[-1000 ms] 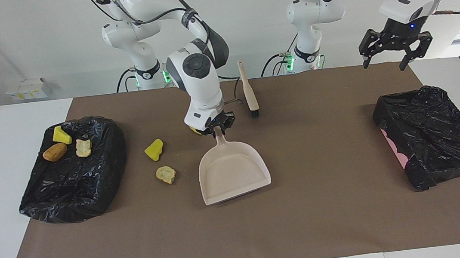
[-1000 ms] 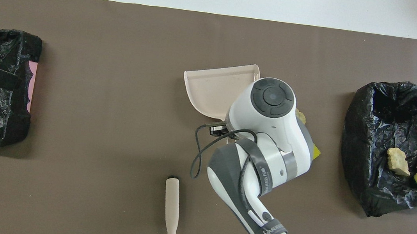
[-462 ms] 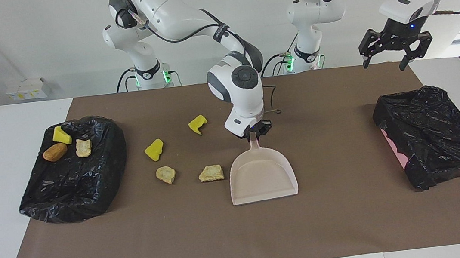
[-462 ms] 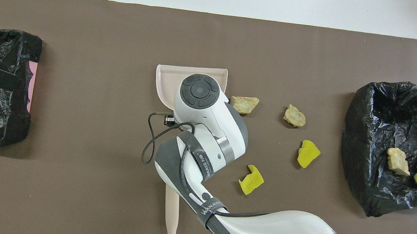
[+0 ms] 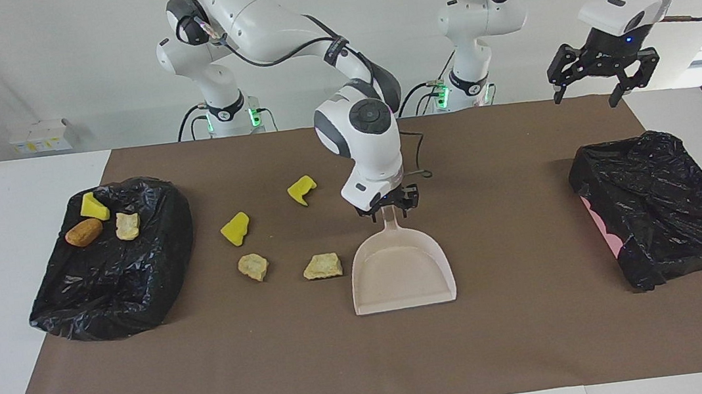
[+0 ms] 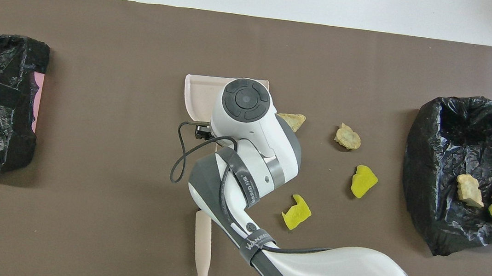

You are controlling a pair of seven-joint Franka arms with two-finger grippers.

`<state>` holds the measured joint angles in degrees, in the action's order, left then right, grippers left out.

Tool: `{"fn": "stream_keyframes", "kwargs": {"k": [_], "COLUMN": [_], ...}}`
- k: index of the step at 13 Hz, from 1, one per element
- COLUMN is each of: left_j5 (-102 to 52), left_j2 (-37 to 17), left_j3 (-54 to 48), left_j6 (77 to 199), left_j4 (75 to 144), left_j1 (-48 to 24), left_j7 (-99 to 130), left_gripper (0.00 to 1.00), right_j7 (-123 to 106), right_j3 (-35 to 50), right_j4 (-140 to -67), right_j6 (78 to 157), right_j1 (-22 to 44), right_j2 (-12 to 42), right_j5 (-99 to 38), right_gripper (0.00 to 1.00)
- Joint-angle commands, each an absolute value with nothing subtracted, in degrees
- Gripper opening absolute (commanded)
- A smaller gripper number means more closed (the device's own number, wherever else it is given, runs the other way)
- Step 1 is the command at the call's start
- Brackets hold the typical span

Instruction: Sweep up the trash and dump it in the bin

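Trash: seven lumps are counted. Three lie in the black-lined bin (image 5: 108, 261) at the right arm's end of the table (image 5: 7, 196): a yellow foam chunk (image 5: 93, 207), a brown lump (image 5: 83, 233) and a tan stone-like piece (image 5: 127, 225). Four remain on the brown mat (image 5: 369, 353) between that bin and the dustpan (image 5: 401, 273): two yellow foam pieces (image 5: 236, 228) (image 5: 302, 190) and two tan pieces (image 5: 253, 267) (image 5: 323, 266). A second lined bin (image 5: 662, 214) sits at the left arm's end.

The dustpan is set flat mid-mat, mouth toward the table's front edge, just beside the trash, judged placed for sweeping. The brush (image 6: 202, 253) is left near the robots' edge. The right gripper (image 5: 390, 208) is seen spread about the dustpan handle, judged released. The left gripper (image 5: 603, 74), spread wide and empty, is held waiting over its end.
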<state>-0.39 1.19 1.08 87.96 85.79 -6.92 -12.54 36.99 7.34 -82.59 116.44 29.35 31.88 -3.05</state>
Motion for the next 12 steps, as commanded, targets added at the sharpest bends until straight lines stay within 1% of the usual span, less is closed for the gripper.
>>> {"fn": "stream_keyframes", "kwargs": {"k": [1, 3, 5, 9, 12], "left_j5": [0.3, 0.1, -1.0, -1.4, -0.8], "left_j2": [2.1, 2.1, 1.5, -0.3, -3.4], "left_j3": [1.0, 0.4, -0.1, -7.0, -12.2], "left_j6": [87.6, 88.7, 90.6, 100.3, 103.1], "left_j4": [86.5, 87.0, 87.8, 93.1, 94.4], "left_j1": [-6.9, -6.9, -7.6, -7.3, -7.2], "left_j7": [-12.4, -11.8, -9.1, 0.8, 6.6], "left_gripper": [1.0, 1.0, 1.0, 1.0, 1.0], "right_j7": [38.2, 38.2, 39.1, 42.3, 45.0], "right_j3": [7.7, 7.8, 8.0, 8.0, 8.3], "right_j4": [-86.9, -92.9, -97.9, -106.4, -111.1], "right_j6": [113.7, 113.7, 113.7, 114.8, 114.9], "right_j1": [28.7, 29.4, 31.9, 37.6, 40.7], "right_j2": [26.1, 20.7, 16.4, 10.6, 7.7], "right_j5": [-3.1, -3.2, -3.5, -3.6, -3.8], "right_gripper": [1.0, 1.0, 1.0, 1.0, 1.0]}}
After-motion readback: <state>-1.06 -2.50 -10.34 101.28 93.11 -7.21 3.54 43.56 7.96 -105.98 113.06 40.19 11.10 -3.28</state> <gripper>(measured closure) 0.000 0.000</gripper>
